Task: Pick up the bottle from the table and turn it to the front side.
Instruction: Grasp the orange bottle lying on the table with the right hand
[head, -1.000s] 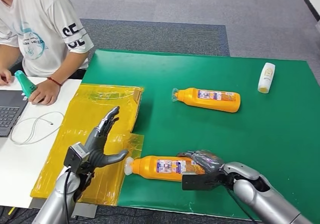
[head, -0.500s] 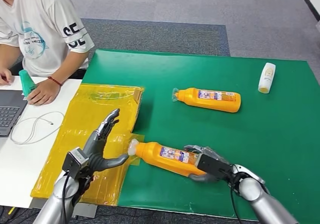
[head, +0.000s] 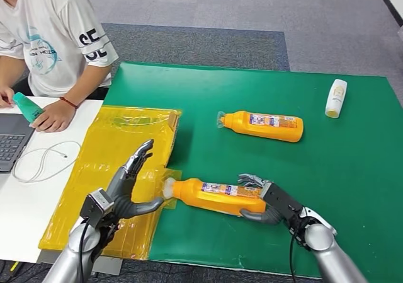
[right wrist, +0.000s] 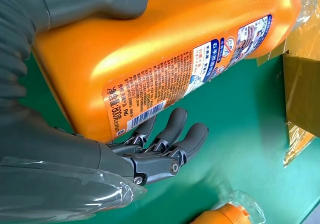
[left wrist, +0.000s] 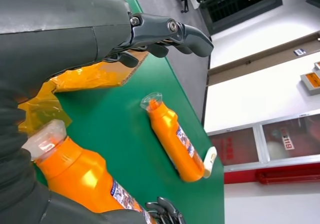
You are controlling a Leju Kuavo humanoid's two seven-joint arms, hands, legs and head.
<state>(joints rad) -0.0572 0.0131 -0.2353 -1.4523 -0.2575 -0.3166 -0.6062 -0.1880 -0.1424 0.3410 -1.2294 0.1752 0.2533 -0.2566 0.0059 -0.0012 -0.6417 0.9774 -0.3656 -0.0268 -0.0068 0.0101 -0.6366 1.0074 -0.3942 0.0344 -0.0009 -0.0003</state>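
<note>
At the near edge of the green tabletop [head: 295, 169], we are holding the orange plastic bottle with the clear cap [head: 214, 195] in our right hand [head: 266, 200], thumb on one side of its base end and the fingers [right wrist: 170, 134] wrapped round the other. We are gripping it at the base, we judge, so that the neck and the printed label stay free. The bottle is lying nearly level just over the cloth, its cap pointing left toward the crumpled yellow plastic sheet [head: 109, 163], and the wrist view is showing small print and a barcode, which suggests the back label is facing us and the turn to the front is not yet done.

Our left hand [head: 126, 185] is hovering just beside the cap with the fingers spread and nothing in them, thumb reaching toward the neck; it seems placed there to receive or steady the cap end while the body rotates.

A second orange bottle [head: 261, 126] is lying on its side further back on the cloth, well apart, and a small white bottle [head: 335, 98] is resting near the far right corner. At the far left a person in a white shirt [head: 52, 31] is sitting at a white desk [head: 24, 201], holding a teal object [head: 28, 106] beside a laptop [head: 12, 141].
</note>
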